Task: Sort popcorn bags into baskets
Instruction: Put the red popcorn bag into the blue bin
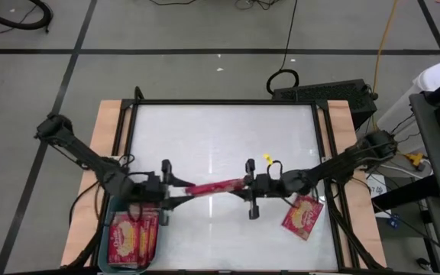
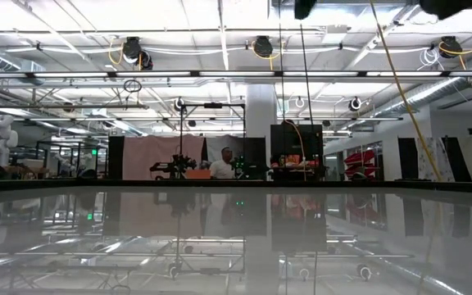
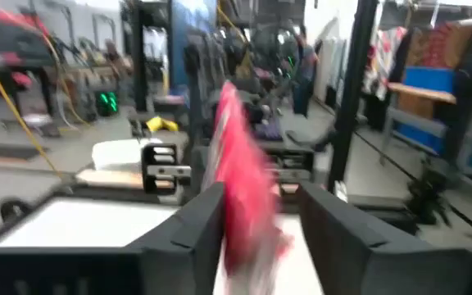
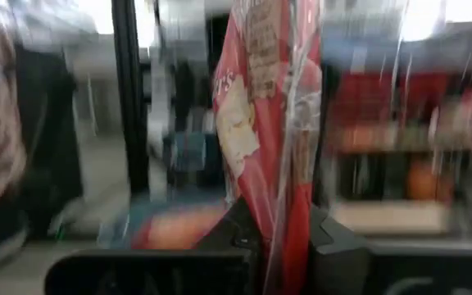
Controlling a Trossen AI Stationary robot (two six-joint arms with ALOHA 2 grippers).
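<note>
Red popcorn bag (image 1: 215, 186) stretched edge-on between my two claws above the white tabletop (image 1: 220, 134) | left claw (image 1: 176, 181) letting go of one end, right claw (image 1: 244, 183) clamped on the other | teal basket (image 1: 103, 243) at my left holds packed bags (image 1: 132, 237) | another bag (image 1: 303, 215) lies flat under my right arm.

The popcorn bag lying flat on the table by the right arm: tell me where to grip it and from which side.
The loose popcorn bag lies flat and face up, turned corner-on, partly under the right gripper, which is shut on another bag that the left gripper is letting go of. Come from straight above and pinch the free edge toward the table's front; it looks clear of the arm.
</note>
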